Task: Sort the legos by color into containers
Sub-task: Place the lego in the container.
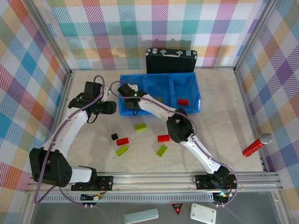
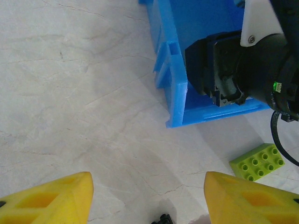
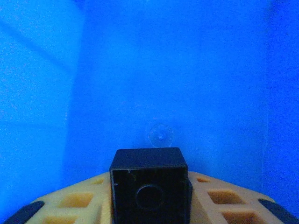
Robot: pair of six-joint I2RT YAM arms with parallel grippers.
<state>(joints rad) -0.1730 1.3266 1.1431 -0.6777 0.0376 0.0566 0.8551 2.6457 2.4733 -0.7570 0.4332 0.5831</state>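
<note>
The blue container (image 1: pixel 196 105) stands at the back centre of the table, with a green lego (image 1: pixel 159 99) in its middle compartment and a red lego (image 1: pixel 183 101) in its right one. My right gripper (image 1: pixel 132 100) reaches down into the left compartment. In the right wrist view its fingers (image 3: pixel 219 200) are shut on a black cube lego (image 3: pixel 149 186) above the blue floor (image 3: pixel 168 70). My left gripper (image 2: pixel 148 200) hangs open over bare table left of the bin corner (image 2: pixel 175 102), above a black lego (image 2: pixel 163 218). Loose on the table lie green (image 1: pixel 140 126), black (image 1: pixel 114 136) and red (image 1: pixel 123 141) legos.
Further legos lie at the front: a red one (image 1: pixel 163 138) and two green ones (image 1: pixel 122 150), (image 1: pixel 161 150). A black briefcase (image 1: pixel 171 60) stands behind the bin. A red-handled microphone (image 1: pixel 257 145) lies at the right. Checked walls enclose the table.
</note>
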